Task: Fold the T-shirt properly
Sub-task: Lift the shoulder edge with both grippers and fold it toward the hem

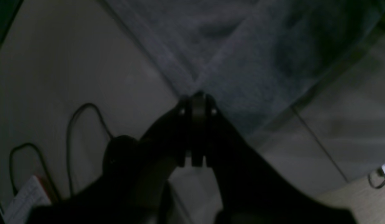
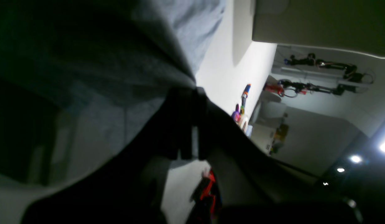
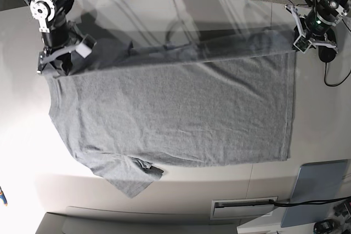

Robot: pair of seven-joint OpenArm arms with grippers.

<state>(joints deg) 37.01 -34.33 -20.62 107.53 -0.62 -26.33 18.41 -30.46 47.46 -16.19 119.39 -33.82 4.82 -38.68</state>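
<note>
**T-shirt pinched at two corners, far edge raised**

Seen whole only from the base view: T-shirt (image 3: 175,113) spread wide over the pale worktop (image 3: 323,130), plain grey side up, no lettering visible. Near edge and one short sleeve (image 3: 129,178) lying flat toward the front of the worktop, sleeve hem slightly crumpled. Far edge lifted off the surface and blurred into a pale, see-through band between the two arms.

Left gripper (image 3: 305,41) at the far right of the base view, jaws shut tight on the shirt corner there. Right gripper (image 3: 55,67) at the far left, jaws likewise clamped on cloth near the shoulder.

From the left wrist camera, dim and soft: left gripper (image 1: 197,95) closed, with grey fabric (image 1: 242,56) fanning away from the tips in a broad fold, and dark cables (image 1: 80,124) looping on the surface to the side, in sight in the overhead picture too.

From the right wrist camera: right gripper (image 2: 192,90) closed, cloth (image 2: 117,62) draping over and past the tips in heavy shadow, heather weave just readable where light falls. Beyond it, small colourful objects (image 2: 242,105) at the worktop's edge, too small to identify
</note>
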